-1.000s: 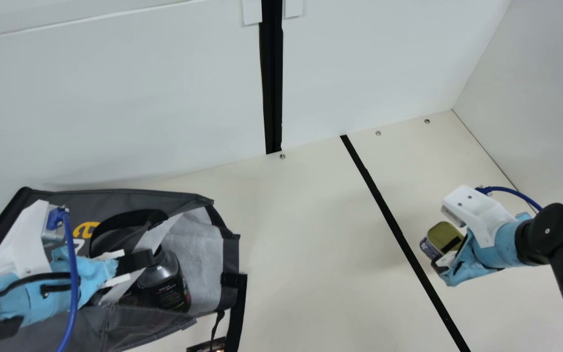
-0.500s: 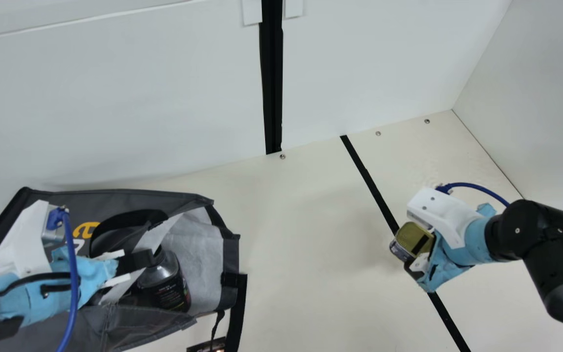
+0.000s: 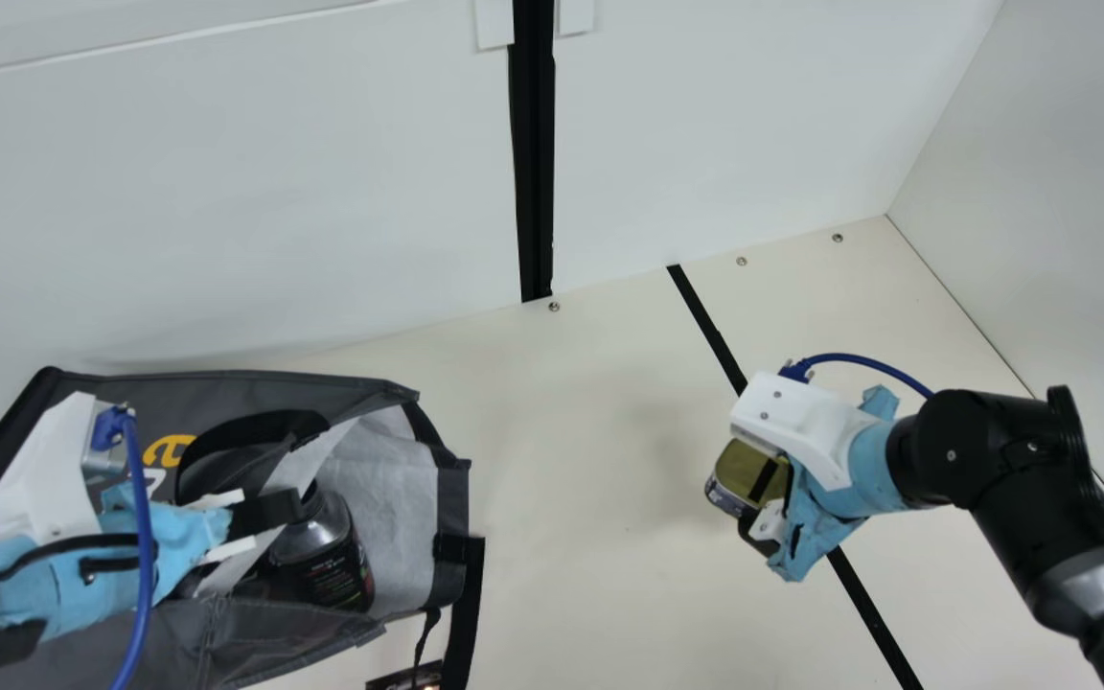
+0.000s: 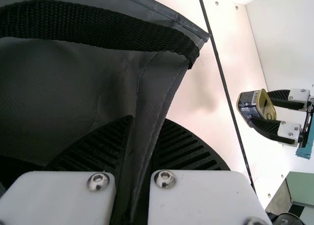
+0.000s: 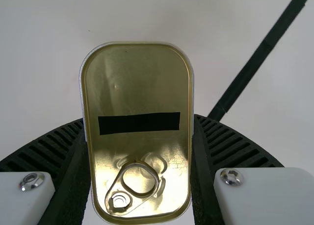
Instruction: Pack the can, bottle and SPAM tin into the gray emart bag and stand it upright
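Observation:
My left gripper is at the mouth of the gray bag, which lies on its side with its opening facing right. In the left wrist view the left gripper pinches a fold of the bag. Inside the mouth lies a dark bottle with a silvery shoulder. Over the table, right of the bag, my right gripper holds the SPAM tin. In the right wrist view the right gripper clasps the tin by both sides, its gold pull-ring lid facing the camera.
A small dark object lies at the main view's bottom edge, beside the bag's hanging strap. A black line crosses the table beneath the right gripper. White walls stand behind and at the right.
My right arm has moved left across the black line, carrying the SPAM tin closer to the bag. The left arm, bag and bottle have kept still.

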You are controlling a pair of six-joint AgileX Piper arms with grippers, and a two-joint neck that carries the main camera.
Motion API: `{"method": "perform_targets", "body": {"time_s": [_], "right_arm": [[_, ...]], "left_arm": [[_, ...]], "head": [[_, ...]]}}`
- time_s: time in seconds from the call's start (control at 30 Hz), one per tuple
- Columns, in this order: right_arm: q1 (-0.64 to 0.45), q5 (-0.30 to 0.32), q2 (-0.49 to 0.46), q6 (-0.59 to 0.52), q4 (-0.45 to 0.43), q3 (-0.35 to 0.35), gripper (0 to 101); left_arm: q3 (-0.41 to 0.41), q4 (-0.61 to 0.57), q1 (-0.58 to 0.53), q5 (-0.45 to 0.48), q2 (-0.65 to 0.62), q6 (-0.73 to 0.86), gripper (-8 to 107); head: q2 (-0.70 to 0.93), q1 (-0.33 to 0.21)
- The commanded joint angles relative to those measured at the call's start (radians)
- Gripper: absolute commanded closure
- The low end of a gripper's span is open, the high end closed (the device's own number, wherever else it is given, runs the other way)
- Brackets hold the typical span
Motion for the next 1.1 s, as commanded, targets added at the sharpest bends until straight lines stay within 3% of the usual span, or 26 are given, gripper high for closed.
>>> {"method": "perform_targets", "body": {"time_s": [0.0,1.07], "right_arm": [[0.027,0.0,0.0,0.004,-0.003,-0.001,101],[0.361,0.012,-0.011,0.026,0.04,-0.009,101]], "left_arm": [[0.0,0.0,0.0,0.0,0.0,0.0,107],[0.0,0.0,0.0,0.0,0.0,0.0,107]], "head": [[-0.002,-0.023],[-0.002,-0.023]]}}
